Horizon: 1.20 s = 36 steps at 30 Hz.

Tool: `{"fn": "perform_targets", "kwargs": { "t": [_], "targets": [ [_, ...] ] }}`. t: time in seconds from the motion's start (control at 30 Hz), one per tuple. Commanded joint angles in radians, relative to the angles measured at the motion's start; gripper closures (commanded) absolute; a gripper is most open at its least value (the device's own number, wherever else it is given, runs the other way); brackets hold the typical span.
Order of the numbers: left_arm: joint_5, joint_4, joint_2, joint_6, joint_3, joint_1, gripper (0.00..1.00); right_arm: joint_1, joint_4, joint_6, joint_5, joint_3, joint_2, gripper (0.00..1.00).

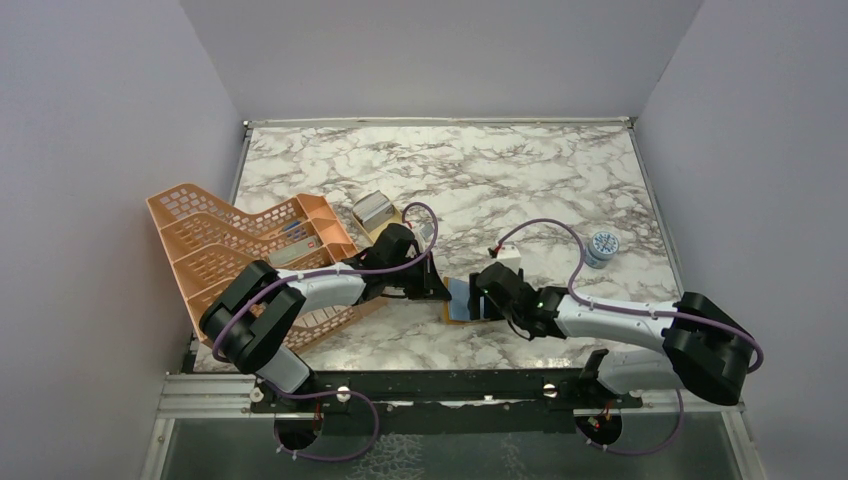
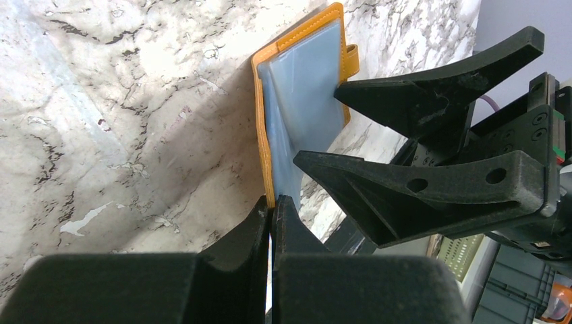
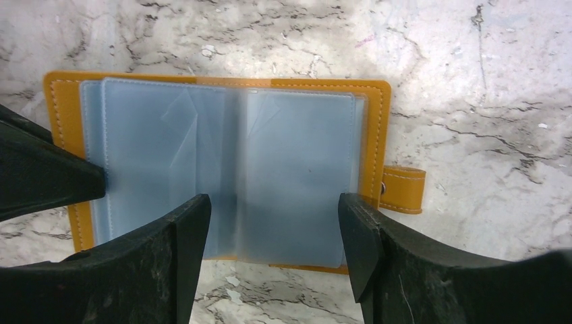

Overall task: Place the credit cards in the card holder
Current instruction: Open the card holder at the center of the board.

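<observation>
The card holder [image 1: 460,300] lies open on the marble, mustard-orange cover down and pale grey-blue pockets [image 3: 222,162] up, its snap tab [image 3: 403,190] at the right. My left gripper [image 2: 272,204] is shut on the cover's orange edge [image 2: 264,148]. My right gripper [image 3: 273,202] hovers open over the right-hand pocket page, one finger on either side of it and nothing between them; it also shows in the left wrist view [image 2: 317,125]. Pale grey credit cards [image 1: 373,209] sit stacked at the back left, away from both grippers.
A big peach lattice rack [image 1: 225,240] lies at the left under my left arm. The cards rest on a tan dish [image 1: 372,233]. A round blue-and-white tub [image 1: 603,247] stands at the right.
</observation>
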Motion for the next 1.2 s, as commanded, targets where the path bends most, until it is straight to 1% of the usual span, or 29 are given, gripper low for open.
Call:
{"fn": "perform_targets", "kwargs": {
  "t": [0.0,0.13,0.4,0.6,0.73,0.93,1.17],
  "targets": [
    [0.013,0.000,0.014,0.023,0.002,-0.006,1.00,-0.013,0.115,0.000,-0.092,-0.046,-0.009,0.29],
    [0.014,-0.002,0.015,0.025,0.006,-0.006,1.00,-0.025,0.216,0.003,-0.171,-0.095,-0.044,0.29],
    [0.007,-0.002,0.018,0.027,0.002,-0.007,1.00,-0.057,0.306,0.023,-0.248,-0.152,-0.082,0.29],
    [0.003,-0.003,0.022,0.030,0.002,-0.006,1.00,-0.129,0.410,0.040,-0.349,-0.228,-0.109,0.29],
    [0.001,-0.003,0.022,0.031,0.003,-0.006,1.00,-0.186,0.543,0.062,-0.451,-0.289,-0.118,0.29],
    [-0.006,-0.003,0.025,0.033,-0.001,-0.006,1.00,-0.207,0.647,0.091,-0.527,-0.302,-0.105,0.29],
    [-0.010,0.000,0.025,0.033,-0.007,-0.009,1.00,-0.212,0.760,0.132,-0.607,-0.304,-0.031,0.29]
  ]
}}
